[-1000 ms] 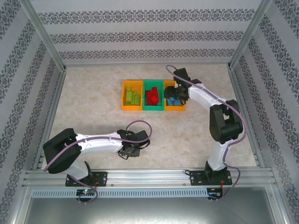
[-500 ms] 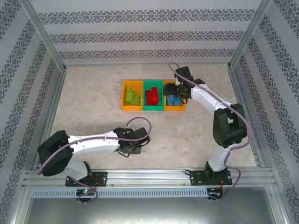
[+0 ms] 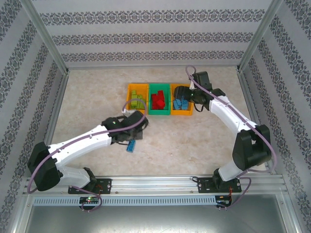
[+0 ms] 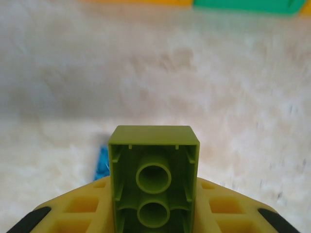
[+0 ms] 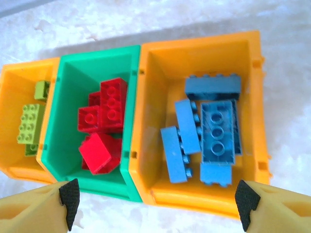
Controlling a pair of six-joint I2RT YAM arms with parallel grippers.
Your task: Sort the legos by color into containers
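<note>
Left gripper (image 4: pixel 153 213): pressed onto a lime green brick (image 4: pixel 153 167), which is pinched between the yellow fingers (image 4: pixel 77 208). The brick's hollow underside, with its two round tubes, is turned toward the wrist camera. The brick is held above the pale marbled table (image 3: pixel 194 141), on the near side of the bins.

One loose blue brick (image 3: pixel 131 145) is seen lying on the table beside the left arm's wrist, well apart from the bins. In the left wrist view it is partly hidden behind the held brick.

Right gripper (image 5: pixel 158 203): spread wide, nothing between the fingers. It is positioned above the right-hand bin.

Containers, noted from the right wrist view:
- left orange bin (image 5: pixel 19 82): lime green bricks (image 5: pixel 30 124) are contained.
- green bin (image 5: pixel 73 92), middle: red bricks (image 5: pixel 109 104) are piled.
- right orange bin (image 5: pixel 160 77): blue bricks (image 5: pixel 218 128) are contained, several lying side by side, one set across the far end.

The three bins are joined in one row at the far middle of the table. No mixed colours are observed in any bin.
</note>
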